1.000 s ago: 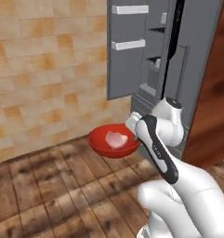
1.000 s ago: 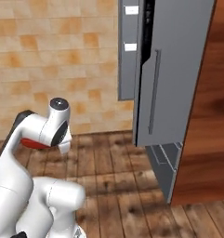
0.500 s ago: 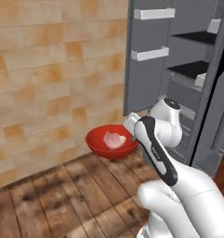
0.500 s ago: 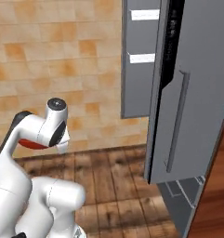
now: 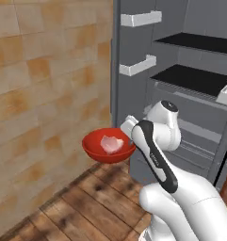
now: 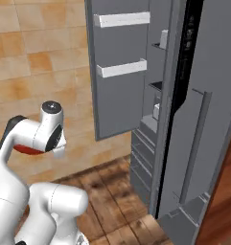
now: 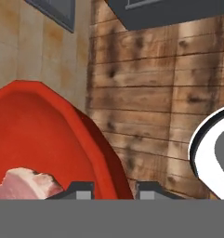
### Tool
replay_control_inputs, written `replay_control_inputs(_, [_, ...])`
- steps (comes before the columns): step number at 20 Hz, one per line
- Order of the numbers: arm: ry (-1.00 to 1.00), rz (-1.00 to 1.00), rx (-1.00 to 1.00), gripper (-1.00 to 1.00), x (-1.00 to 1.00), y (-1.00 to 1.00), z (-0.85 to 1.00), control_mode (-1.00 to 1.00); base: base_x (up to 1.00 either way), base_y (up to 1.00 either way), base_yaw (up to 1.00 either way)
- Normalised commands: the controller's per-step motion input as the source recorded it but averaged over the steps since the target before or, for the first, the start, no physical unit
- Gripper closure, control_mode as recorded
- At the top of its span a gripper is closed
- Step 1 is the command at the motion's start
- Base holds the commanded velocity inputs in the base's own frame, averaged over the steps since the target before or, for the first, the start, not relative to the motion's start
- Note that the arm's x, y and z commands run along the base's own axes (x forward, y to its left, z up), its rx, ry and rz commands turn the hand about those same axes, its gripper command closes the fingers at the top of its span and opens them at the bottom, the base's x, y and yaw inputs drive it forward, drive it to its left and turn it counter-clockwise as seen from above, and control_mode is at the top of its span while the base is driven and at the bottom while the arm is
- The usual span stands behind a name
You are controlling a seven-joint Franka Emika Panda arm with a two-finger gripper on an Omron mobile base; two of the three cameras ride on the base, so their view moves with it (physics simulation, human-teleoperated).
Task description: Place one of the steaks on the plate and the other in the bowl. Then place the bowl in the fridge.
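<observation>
Finger tips (image 7: 80, 189) clenched on the rim of the red bowl (image 5: 108, 146) — gripper (image 7: 111, 190) low centre of the hand view, pale pink steak (image 5: 112, 143) inside the bowl, mid-frame above wooden floor (image 5: 93, 201), open fridge (image 5: 181, 80) upper right — tan tiled wall (image 5: 44, 89) left.

Glossy white arm (image 5: 155, 141) — dark joints, black stripe

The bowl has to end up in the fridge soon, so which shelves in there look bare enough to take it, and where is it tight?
In the fridge, two dark shelves look bare, bordered by the grey back wall. A white bin crowds the lower shelf's right edge. The end effector, shut on the bowl's rim, holds it with the steak above the wooden floor.
</observation>
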Motion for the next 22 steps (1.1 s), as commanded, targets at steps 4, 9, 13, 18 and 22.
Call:
replay_control_inputs(4, [0.00, 0.00, 0.00, 1.00, 0.00, 0.00, 0.00, 1.00, 0.31, 0.25, -0.71])
replay_control_inputs(9, [0.00, 0.00, 0.00, 1.00, 0.00, 0.00, 0.00, 1.00, 0.08, 0.12, -0.75])
replay_control_inputs(13, [0.00, 0.00, 0.00, 1.00, 0.00, 0.00, 0.00, 1.00, 0.10, 0.19, -0.72])
replay_control_inputs(18, [0.00, 0.00, 0.00, 1.00, 0.00, 0.00, 0.00, 1.00, 0.24, 0.81, -0.54])
replay_control_inputs(22, [0.00, 0.00, 0.00, 1.00, 0.00, 0.00, 0.00, 1.00, 0.48, 0.62, -0.46])
